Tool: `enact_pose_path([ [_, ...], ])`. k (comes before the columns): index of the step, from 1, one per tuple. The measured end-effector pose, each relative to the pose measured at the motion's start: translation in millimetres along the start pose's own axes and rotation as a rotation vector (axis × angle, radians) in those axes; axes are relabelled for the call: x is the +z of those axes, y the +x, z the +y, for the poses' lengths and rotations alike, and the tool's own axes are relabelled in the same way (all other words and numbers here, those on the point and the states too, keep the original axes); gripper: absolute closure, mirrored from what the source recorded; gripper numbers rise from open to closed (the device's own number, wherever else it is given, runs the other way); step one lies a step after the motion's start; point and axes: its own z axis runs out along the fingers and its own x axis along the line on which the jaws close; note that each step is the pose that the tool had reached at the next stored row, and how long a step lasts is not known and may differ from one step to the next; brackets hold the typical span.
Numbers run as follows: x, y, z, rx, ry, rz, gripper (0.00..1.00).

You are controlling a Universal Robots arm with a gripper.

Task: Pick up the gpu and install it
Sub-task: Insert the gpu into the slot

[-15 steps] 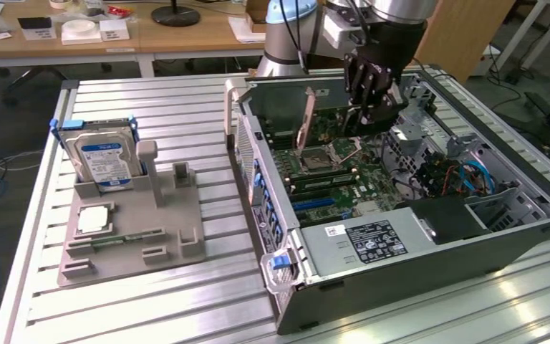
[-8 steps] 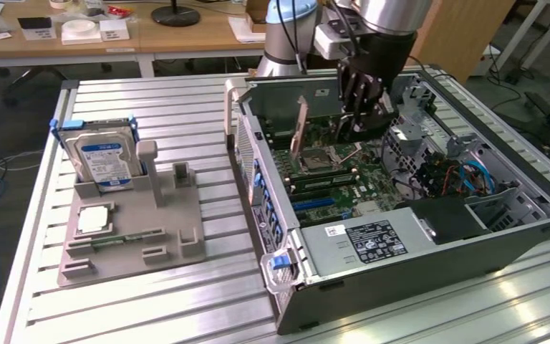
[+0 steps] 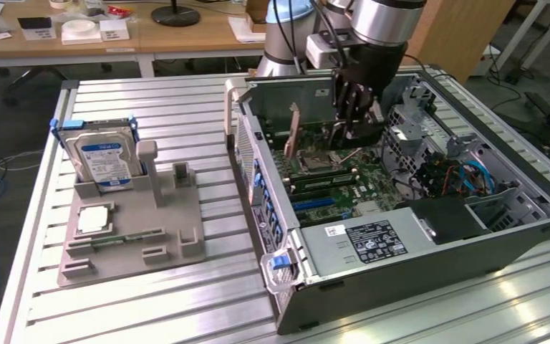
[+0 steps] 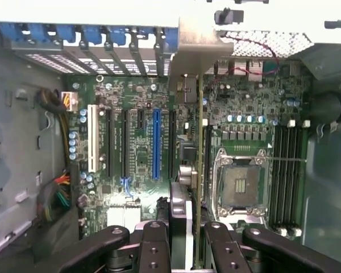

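Observation:
The gpu (image 4: 199,170) shows edge-on in the wrist view, standing upright over the green motherboard (image 4: 136,96), with its silver bracket (image 4: 198,54) toward the case's rear wall. My gripper (image 4: 186,245) is shut on the card's near end, one black finger on each side. The card stands between the long black slots and the CPU socket (image 4: 241,185); whether it sits in a slot I cannot tell. In the exterior view my gripper (image 3: 356,122) reaches down into the open computer case (image 3: 504,165), and the gpu (image 3: 297,132) shows as a thin upright card with its bracket.
A grey fixture (image 3: 175,236) on the slatted table at the exterior view's left holds a silver hard drive (image 3: 103,161) and a small green memory stick (image 3: 112,240). Inside the case are a power supply (image 3: 371,240), cables (image 3: 457,179) and a blue slot (image 4: 156,142).

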Motion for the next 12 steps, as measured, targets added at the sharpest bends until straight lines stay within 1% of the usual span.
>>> enact_pose_path([
  [3, 2.5, 2.4, 0.2, 0.017, 0.0004, 0.0006, 0.72],
  [8, 5.0, 12.6, 0.0, 0.025, 0.0007, 0.0007, 0.72],
  [12, 11.7, 14.0, 0.3, 0.029, 0.0002, 0.0008, 0.72],
])
